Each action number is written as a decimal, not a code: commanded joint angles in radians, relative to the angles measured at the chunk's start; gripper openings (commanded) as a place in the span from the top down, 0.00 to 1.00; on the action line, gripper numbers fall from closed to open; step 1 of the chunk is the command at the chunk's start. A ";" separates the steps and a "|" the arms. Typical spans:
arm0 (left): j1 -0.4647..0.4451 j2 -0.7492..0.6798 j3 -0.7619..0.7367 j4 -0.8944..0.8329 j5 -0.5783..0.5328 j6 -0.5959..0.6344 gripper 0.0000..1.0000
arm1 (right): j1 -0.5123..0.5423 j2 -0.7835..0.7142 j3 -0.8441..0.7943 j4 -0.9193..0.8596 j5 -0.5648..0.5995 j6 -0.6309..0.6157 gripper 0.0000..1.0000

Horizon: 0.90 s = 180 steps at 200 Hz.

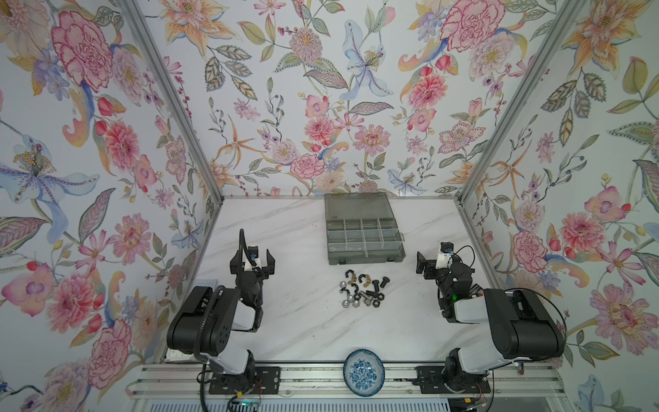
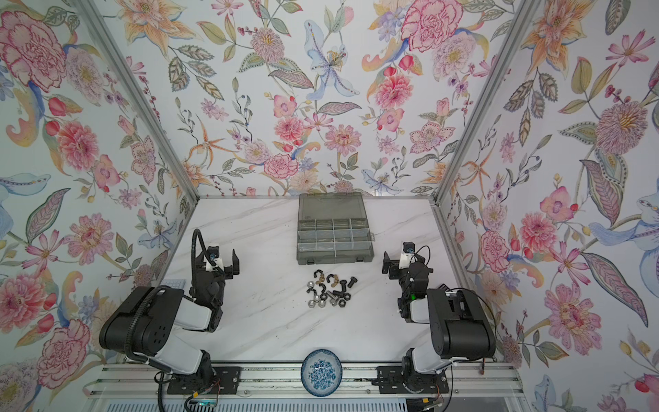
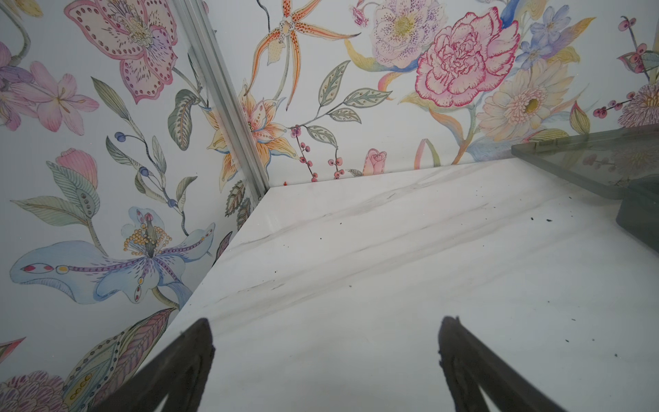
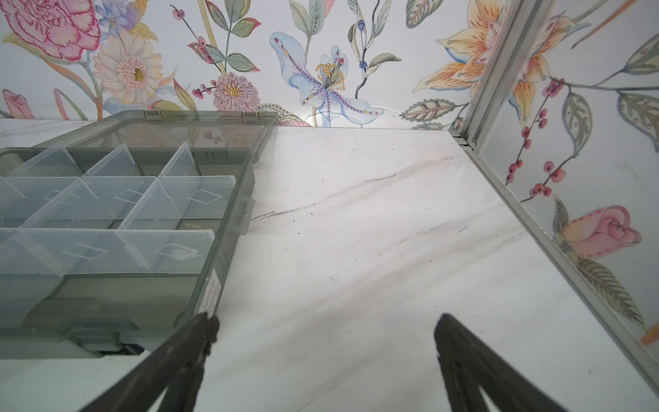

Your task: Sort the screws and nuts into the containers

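Right wrist: end effector (image 4: pixel 327 320) wide, empty.

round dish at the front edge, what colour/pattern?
The dish is white with a blue floral motif in the middle and a blue rim. It shows best in a top view.

Enclosure, three-sided. The back wall (image 1: pixel 338 107), left wall (image 1: pixel 71 178) and right wall (image 1: pixel 588 178) are being covered throughout by glossy floral wallpaper: pink, orange and blue blooms with grey-green leaves on a pale ground. The rear corners are being framed by two aluminium uprights, the left post (image 1: pixel 177 107) and the right post (image 1: pixel 512 107). Bench (image 1: pixel 321 331): white marble-look top with faint grey veining, being edged on the right by a metal strip (image 4: pixel 515 199); small dark specks (image 3: pixel 531 218) are being shown on it in the left wrist view. The front edge is being bordered by an aluminium rail (image 1: pixel 306 380). Soft, even light is being cast; a bright glare patch (image 4: pixel 321 119) is being reflected low on the back wall.
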 commanded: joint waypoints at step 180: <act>-0.365 -0.398 0.402 -1.267 0.048 -0.655 0.01 | 0.165 -0.225 0.540 -1.338 -0.183 0.183 0.01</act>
